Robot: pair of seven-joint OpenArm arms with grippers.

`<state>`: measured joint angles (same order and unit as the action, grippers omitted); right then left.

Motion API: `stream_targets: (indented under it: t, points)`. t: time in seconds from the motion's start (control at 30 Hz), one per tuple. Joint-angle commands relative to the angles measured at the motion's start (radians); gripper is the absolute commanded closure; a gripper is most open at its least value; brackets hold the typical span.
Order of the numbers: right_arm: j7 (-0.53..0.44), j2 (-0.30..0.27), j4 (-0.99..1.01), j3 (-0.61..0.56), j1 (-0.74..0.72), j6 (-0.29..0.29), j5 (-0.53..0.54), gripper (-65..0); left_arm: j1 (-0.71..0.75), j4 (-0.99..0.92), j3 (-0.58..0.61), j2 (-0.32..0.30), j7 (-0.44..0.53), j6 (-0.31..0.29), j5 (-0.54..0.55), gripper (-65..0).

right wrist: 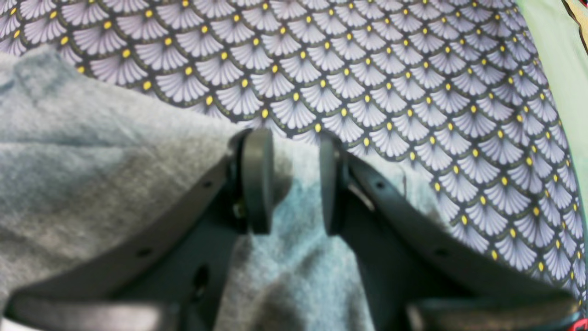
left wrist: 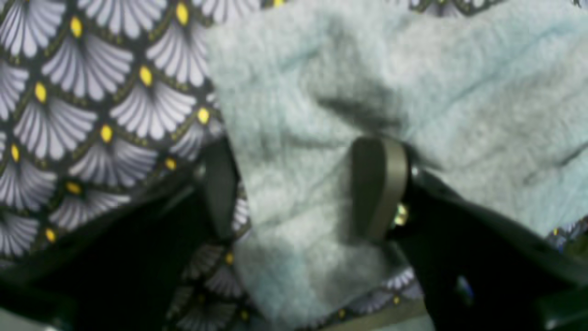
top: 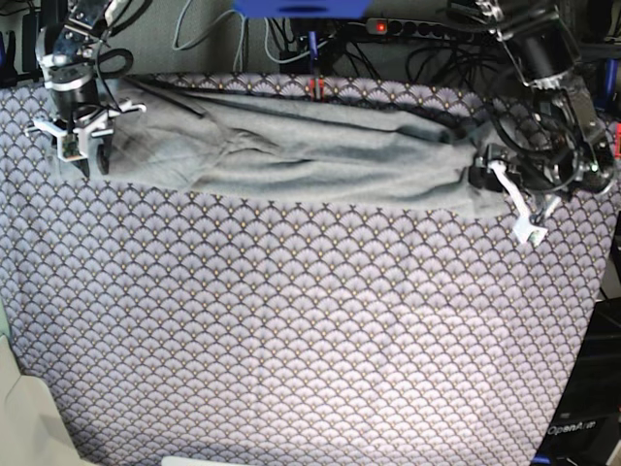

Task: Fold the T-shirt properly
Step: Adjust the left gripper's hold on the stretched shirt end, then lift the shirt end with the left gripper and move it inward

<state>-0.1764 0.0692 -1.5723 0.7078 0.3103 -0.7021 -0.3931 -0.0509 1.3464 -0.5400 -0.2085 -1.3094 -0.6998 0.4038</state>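
The light grey T-shirt [top: 310,155] lies in a long, folded band along the far side of the table. My right gripper [right wrist: 294,181] is at the shirt's left end in the base view [top: 82,146]; its jaws stand partly open with nothing pinched between them. My left gripper [left wrist: 298,188] is at the shirt's right end in the base view [top: 482,178]. Its fingers [left wrist: 379,184] stand wide apart, with the T-shirt [left wrist: 413,82] lying flat between them.
The purple-grey fan-scale patterned cloth [top: 291,320] covers the whole table and shows in both wrist views [right wrist: 390,69] [left wrist: 92,92]. Cables and a power strip [top: 427,27] run behind the table's far edge. The table's right edge [top: 594,291] drops off beside my left arm.
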Motion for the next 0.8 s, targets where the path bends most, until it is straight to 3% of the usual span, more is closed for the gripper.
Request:
stream_targets:
  t: [0.0, 0.2, 0.43, 0.77]
  points:
    - [-0.028, -0.007, -0.014, 0.002, -0.003, 0.004, 0.012, -18.5, 0.012, -0.025, 0.028, 0.024, -0.039, 0.002, -0.004, -38.9]
    - [-0.028, -0.007, -0.014, 0.002, -0.003, 0.004, 0.012, -18.5, 0.009, -0.022, 0.045, 0.070, -0.087, 0.002, 0.053, -38.9]
    - [-0.028, -0.007, -0.014, 0.002, -0.003, 0.004, 0.012, -18.5, 0.021, -0.022, 0.047, 0.070, -0.087, 0.002, 0.151, -38.8]
    - [-0.028, -0.006, -0.014, 0.002, -0.009, 0.004, 0.012, -18.5, 0.039, -0.034, 0.047, 0.073, -0.087, 0.002, 0.194, -38.4]
